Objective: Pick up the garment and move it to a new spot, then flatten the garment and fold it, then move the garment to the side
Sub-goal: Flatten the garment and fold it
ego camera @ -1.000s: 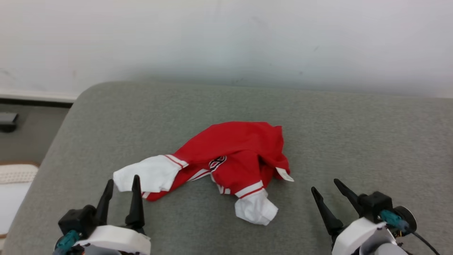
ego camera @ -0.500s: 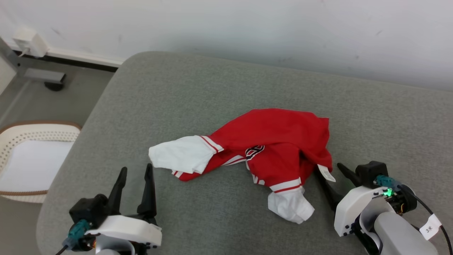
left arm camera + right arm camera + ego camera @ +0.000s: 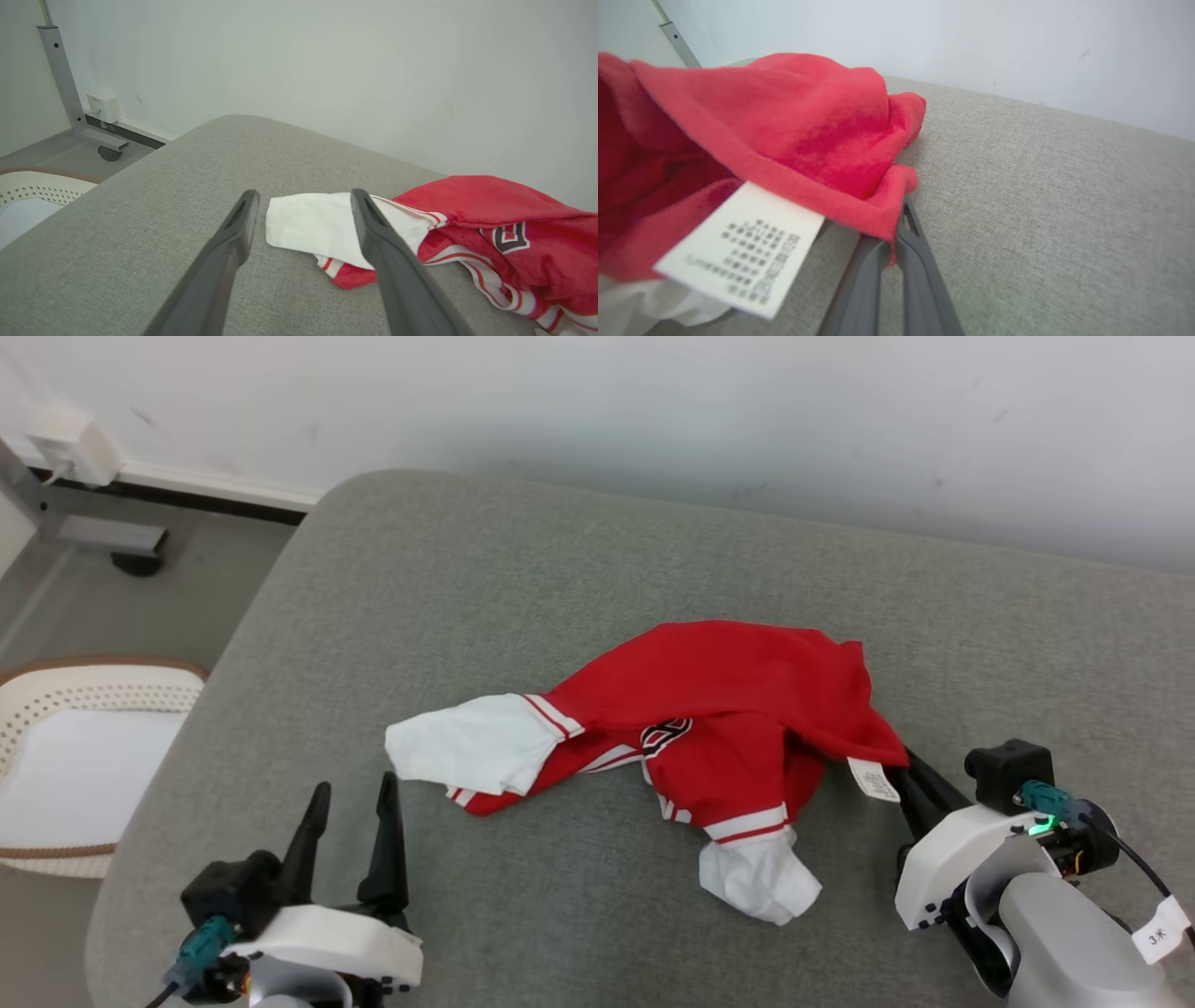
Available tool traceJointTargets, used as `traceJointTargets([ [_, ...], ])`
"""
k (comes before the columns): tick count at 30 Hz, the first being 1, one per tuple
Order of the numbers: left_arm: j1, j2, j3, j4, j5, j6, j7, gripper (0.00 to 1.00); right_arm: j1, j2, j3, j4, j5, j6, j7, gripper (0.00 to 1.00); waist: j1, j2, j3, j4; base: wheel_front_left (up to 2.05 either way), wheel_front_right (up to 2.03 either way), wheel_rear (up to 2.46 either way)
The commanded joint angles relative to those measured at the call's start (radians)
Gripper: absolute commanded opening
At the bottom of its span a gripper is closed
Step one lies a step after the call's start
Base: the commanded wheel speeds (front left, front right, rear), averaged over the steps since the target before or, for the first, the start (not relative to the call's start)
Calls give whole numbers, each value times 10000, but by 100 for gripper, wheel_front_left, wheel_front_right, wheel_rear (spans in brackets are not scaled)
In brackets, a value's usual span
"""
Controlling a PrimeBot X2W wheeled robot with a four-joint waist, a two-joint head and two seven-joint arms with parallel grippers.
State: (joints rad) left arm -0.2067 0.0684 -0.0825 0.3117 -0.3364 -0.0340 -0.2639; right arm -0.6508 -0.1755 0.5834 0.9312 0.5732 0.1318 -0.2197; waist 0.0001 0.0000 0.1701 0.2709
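The right gripper (image 3: pixel 907 773) is closed. Its fingers (image 3: pixel 915 266) pinch the red hem of the garment (image 3: pixel 719 700), just beside the white label (image 3: pixel 874 780). The left gripper (image 3: pixel 350 793) is spread wide, with its tips near the white sleeve (image 3: pixel 462 756) and not touching it. The garment lies crumpled mid-cushion (image 3: pixel 560 569). A basket (image 3: pixel 93 695) stands on the floor to the left.

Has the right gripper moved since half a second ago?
Yes. Against the lower white cuff, the right gripper slid rightward in the head view and shut on the garment at its hem, beside the care label.
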Motion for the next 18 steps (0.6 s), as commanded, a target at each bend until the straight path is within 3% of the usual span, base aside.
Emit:
traceJointTargets([
  [1,-64,17,45,34,54,-30,-1,100,-86,-83,28,-12,131,-24,-120,0,-1,0,-121,-152,0,0,0],
  [10,352,100,212,215,217,-88,-1,100,149,-804,403,-952,156,-24,-428,0,-1,0,-862,-1103,0,0,0],
  [18,724,156,343,208,214,-19,-1,100,839,-1817,808,-3529,320,-24,-444,0,-1,0,-1307,-2224,0,0,0],
])
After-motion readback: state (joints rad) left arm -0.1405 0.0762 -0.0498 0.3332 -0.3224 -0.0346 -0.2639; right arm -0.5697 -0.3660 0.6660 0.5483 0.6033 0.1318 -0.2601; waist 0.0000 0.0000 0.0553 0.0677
